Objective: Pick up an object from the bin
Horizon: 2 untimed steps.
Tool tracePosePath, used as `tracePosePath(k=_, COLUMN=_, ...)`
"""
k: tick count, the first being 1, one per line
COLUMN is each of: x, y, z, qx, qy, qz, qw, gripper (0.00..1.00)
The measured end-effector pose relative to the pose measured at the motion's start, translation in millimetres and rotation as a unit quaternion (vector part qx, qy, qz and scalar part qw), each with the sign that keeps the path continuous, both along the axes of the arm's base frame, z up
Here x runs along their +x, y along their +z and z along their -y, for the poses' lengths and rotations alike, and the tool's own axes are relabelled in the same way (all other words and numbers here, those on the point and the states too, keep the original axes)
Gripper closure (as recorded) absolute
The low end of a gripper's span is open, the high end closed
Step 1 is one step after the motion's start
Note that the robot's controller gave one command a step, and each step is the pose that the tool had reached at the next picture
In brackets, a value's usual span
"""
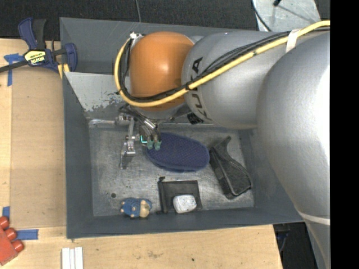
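My gripper [141, 145] hangs under the orange wrist cover in the back left part of the bin. It is open, with bare bin floor showing in the gap. One fingertip [129, 149] stands over the floor; the other [152, 143] is at the left end of a dark blue oval pad [180, 154] lying flat mid-bin. I cannot tell whether that fingertip touches the pad.
A black handle-shaped piece [230, 173] lies right of the pad. Near the front wall sit a black square frame [166, 193] with a white lump [184, 203] in it and a small blue and beige toy [135, 207]. The arm covers the bin's back right.
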<state>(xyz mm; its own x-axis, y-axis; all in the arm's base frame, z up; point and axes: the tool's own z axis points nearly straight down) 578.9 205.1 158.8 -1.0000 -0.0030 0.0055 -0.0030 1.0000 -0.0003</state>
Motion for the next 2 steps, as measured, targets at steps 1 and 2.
tracePosePath(k=1, x=-33.6, y=-26.3, z=80.9, qx=-0.002, qy=-0.009, qz=0.001, qw=1.0, gripper=0.0)
tracePosePath(k=2, x=16.0, y=-60.3, z=147.6, qx=-0.001, qy=0.095, qz=0.0056, qw=0.9955, gripper=0.0)
